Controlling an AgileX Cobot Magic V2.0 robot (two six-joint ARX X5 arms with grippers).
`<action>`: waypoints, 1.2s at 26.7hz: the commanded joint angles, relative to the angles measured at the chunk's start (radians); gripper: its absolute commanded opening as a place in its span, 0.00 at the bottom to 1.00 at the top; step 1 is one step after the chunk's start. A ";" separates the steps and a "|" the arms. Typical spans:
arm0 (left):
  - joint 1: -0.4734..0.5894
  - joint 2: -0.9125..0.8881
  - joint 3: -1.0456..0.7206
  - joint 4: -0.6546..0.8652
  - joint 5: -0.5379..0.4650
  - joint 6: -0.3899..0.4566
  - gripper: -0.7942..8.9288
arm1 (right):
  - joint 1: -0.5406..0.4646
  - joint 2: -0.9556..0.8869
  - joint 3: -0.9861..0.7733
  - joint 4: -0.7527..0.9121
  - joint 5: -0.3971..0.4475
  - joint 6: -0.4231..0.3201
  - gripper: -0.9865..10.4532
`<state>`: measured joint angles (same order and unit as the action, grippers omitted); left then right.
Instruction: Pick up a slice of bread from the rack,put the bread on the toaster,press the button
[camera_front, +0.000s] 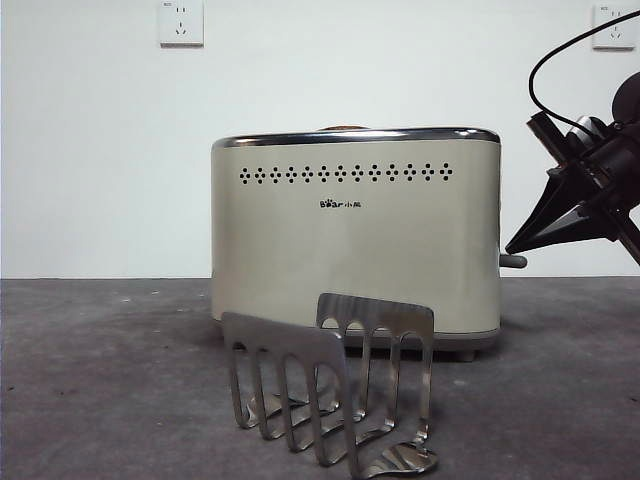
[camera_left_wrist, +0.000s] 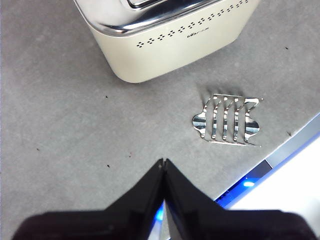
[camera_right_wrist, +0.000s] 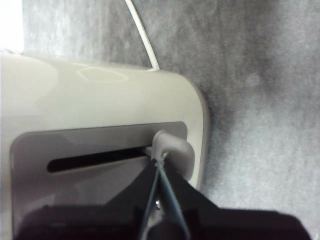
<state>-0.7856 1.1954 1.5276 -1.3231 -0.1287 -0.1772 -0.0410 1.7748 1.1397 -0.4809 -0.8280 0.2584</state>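
Toaster (camera_front: 355, 235) on grey table (camera_front: 100, 380), white wall (camera_front: 100, 150) behind

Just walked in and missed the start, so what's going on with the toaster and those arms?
The right gripper, jaws shut, sits with its tips on the button at the toaster's narrow side. The rack in front stands empty; a brown edge just shows at the toaster's top. The left gripper waits shut above the table.
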 joint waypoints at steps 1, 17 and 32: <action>0.003 -0.003 -0.008 0.003 -0.003 -0.001 0.08 | 0.002 0.053 -0.024 -0.034 0.062 -0.029 0.08; 0.003 -0.002 -0.008 0.003 -0.003 -0.002 0.08 | 0.008 0.095 -0.024 -0.070 0.129 -0.019 0.08; 0.003 -0.002 -0.008 0.003 -0.003 0.006 0.08 | 0.009 0.092 -0.020 -0.013 0.058 -0.024 0.08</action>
<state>-0.7856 1.1954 1.5276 -1.3231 -0.1287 -0.1768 -0.0395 1.8145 1.1584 -0.4629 -0.8429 0.2470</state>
